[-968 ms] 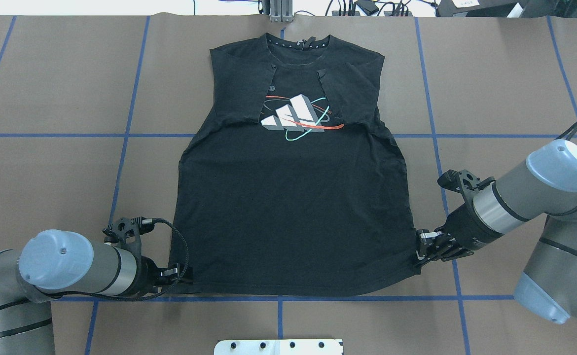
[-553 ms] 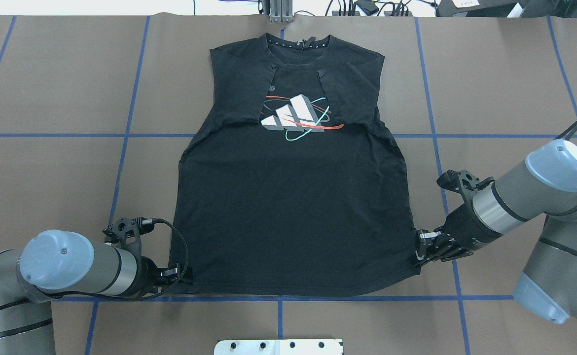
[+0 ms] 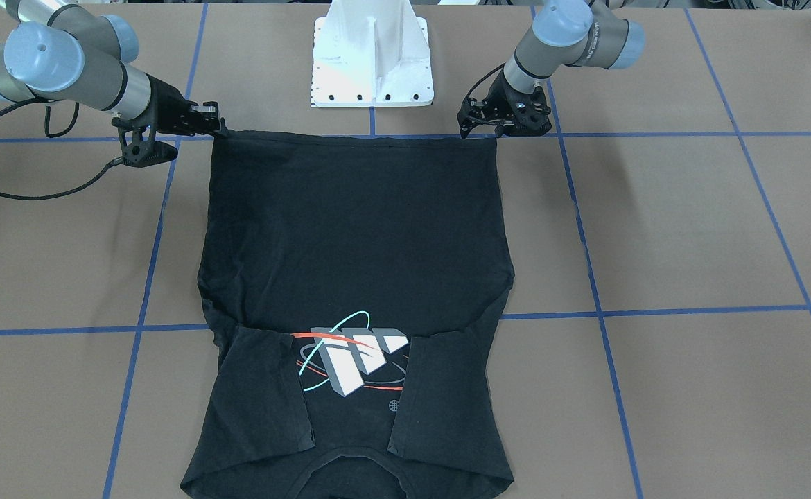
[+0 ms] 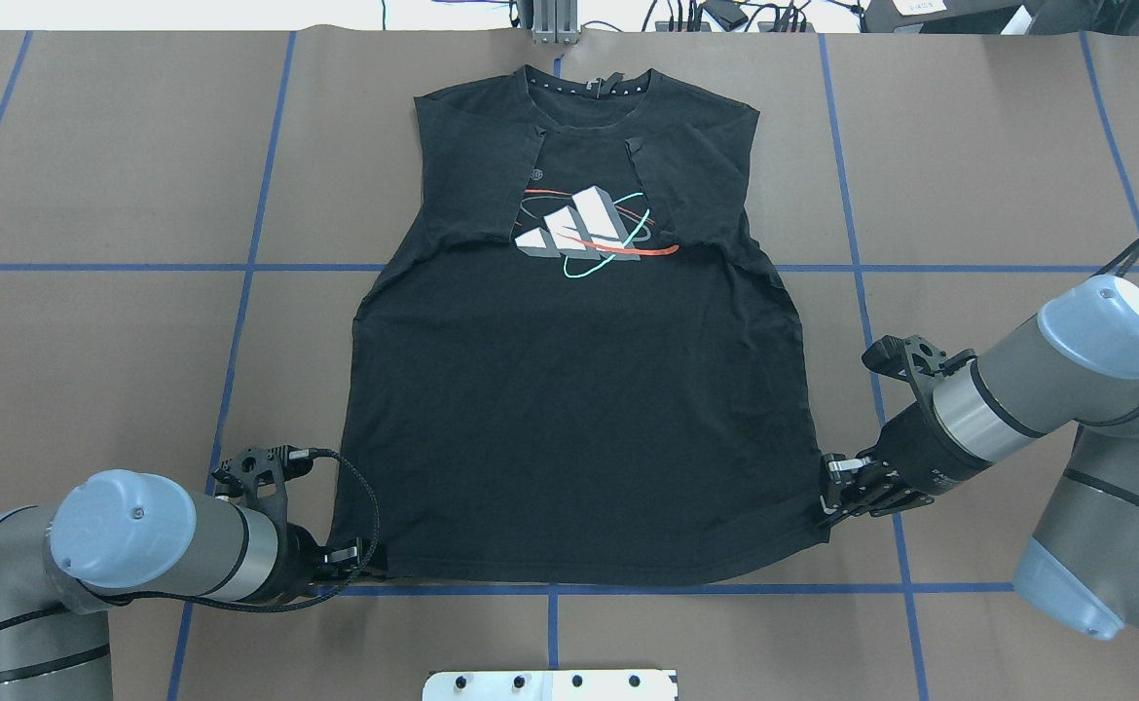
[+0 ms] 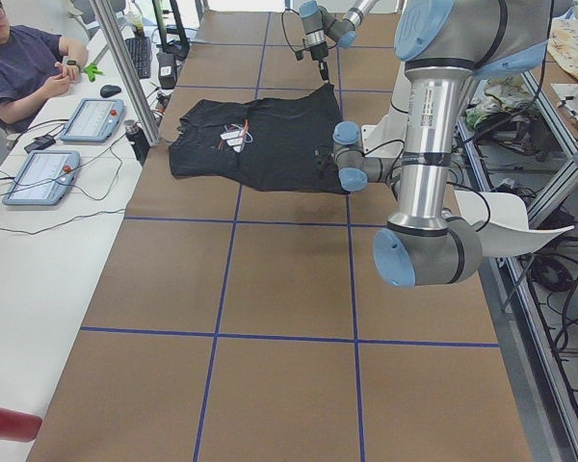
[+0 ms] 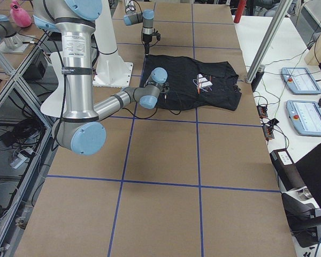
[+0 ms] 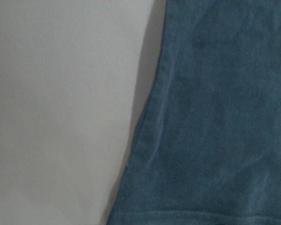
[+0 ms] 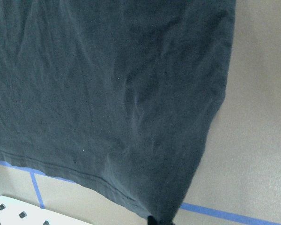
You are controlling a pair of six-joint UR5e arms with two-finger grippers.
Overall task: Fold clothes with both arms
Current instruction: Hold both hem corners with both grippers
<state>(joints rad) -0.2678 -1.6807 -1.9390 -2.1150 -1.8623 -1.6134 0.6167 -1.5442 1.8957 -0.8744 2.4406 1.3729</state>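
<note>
- I see the shirt [image 4: 569, 419] lying flat and face up in the middle of the table [image 4: 102, 370], collar away from the base [image 3: 372, 55], both sleeves folded in over the chest beside the graphic [image 4: 584, 234]
- My right gripper [image 4: 830, 495] is up off the table at the hem's right corner; on its wrist view the cloth puckers to a pinch, so I read it as clamped on that corner
- My left gripper [image 4: 353, 560] touches the hem's left corner; its fingers are hidden, so I cannot tell whether they are closed or apart
- The hem runs along a blue tape line [image 4: 959, 587]
</note>
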